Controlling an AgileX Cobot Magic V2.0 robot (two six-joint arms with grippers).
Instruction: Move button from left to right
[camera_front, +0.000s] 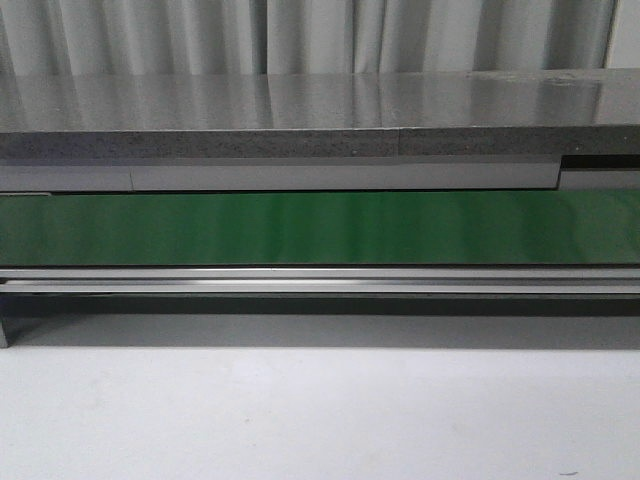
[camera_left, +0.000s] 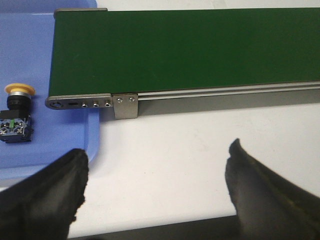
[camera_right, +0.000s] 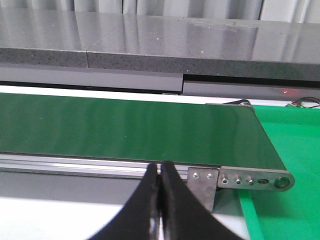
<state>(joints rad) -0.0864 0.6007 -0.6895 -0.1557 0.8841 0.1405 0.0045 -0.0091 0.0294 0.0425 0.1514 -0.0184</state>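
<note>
Button: the button (camera_left: 16, 114) lies on its side on a blue tray (camera_left: 30, 60), at the left end of the worktop, just beside the end of the conveyor but not touching it. Its round yellow-orange head points away from the left gripper, the black body sits behind the head, and the bluish-green contact block (flecked with silver) is nearest the camera.

Blue tray: it reaches under the left end of the belt; its raised lip runs along the white worktop (camera_left: 180, 150).

Conveyor: a green belt (camera_front: 320, 228) crosses the worktop from left to right in a silver frame (camera_front: 320, 280). In the front view nothing lies on the stretch of belt shown. The left roller end (camera_left: 75, 103) has a small metal bracket beside it; the right roller end (camera_right: 260, 181) has the same kind of bracket.

Left gripper: the left gripper (camera_left: 155, 190) hangs over the bare white worktop near the belt's front edge, its black fingers (camera_left: 50, 195) spread wide with nothing between them. The button is well off to one side of it.

Right gripper: the right gripper (camera_right: 160, 200) is near the right end of the belt, its fingers (camera_right: 142, 205) pressed together, holding nothing.

Green surface: a green surface (camera_right: 295, 150) lies past the right end of the belt.

Background: a grey speckled counter (camera_front: 320, 120) runs behind the conveyor, with pale curtains (camera_front: 320, 35) behind it.
</note>
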